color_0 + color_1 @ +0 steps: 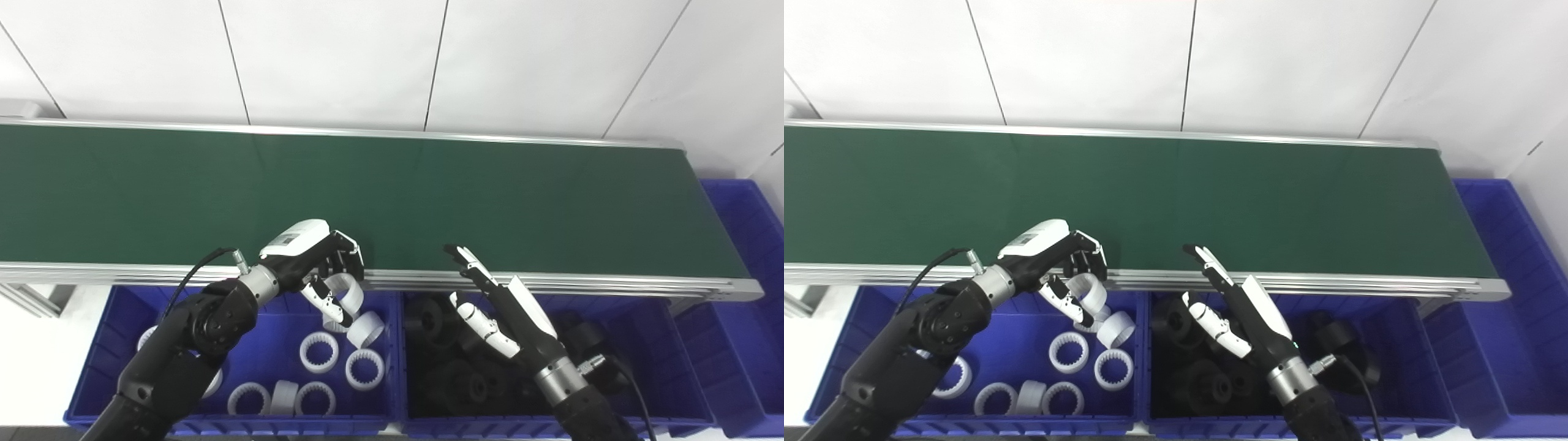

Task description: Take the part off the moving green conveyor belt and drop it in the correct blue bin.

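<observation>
Left hand grasps a white ring part between fingers and thumb, held over the far edge of the left blue bin, just beside the near rail of the green conveyor belt. That bin holds more white rings. Right hand released, fingers spread, above the neighbouring blue bin of black parts.
</observation>
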`<action>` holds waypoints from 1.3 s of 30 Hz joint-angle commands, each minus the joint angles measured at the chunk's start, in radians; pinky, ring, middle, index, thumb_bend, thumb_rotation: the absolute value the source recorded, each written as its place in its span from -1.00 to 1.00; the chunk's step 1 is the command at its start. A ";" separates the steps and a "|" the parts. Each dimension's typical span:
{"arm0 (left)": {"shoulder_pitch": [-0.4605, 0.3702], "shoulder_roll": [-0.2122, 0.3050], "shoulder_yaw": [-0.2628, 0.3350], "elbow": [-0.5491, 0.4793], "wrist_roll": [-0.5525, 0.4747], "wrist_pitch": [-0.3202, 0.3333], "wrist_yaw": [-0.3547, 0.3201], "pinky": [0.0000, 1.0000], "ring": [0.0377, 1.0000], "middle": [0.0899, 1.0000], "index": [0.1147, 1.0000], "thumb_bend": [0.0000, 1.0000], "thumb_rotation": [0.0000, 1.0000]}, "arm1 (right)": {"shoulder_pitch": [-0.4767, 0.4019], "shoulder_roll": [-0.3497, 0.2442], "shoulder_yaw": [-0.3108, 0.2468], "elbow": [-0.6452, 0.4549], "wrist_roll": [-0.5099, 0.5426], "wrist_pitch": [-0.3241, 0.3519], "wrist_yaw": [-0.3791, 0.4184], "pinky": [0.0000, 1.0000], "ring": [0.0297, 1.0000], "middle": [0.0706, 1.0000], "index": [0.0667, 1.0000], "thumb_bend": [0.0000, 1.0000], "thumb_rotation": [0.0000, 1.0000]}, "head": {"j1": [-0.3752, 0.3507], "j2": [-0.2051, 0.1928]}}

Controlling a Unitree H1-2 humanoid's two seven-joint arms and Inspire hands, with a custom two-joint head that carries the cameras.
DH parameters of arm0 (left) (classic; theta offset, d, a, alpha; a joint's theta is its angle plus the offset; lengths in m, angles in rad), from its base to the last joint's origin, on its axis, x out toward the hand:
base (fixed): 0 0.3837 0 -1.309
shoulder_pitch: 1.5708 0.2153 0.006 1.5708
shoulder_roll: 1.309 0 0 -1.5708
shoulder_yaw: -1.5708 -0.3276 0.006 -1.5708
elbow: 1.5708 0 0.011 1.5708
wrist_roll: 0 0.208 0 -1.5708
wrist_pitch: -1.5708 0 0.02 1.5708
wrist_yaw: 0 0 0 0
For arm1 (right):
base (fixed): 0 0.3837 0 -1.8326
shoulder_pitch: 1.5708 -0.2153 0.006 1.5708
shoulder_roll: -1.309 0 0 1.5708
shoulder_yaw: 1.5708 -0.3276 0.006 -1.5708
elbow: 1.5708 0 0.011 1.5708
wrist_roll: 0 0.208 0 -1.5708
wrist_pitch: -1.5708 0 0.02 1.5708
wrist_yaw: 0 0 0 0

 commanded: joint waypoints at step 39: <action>0.198 0.068 0.009 -0.173 0.017 0.086 -0.050 -0.21 -0.03 0.01 -0.15 -0.05 -1.00 | -0.009 -0.001 -0.005 -0.052 0.023 0.013 0.003 0.85 0.94 0.98 0.92 -0.39 0.85 | 0.012 0.020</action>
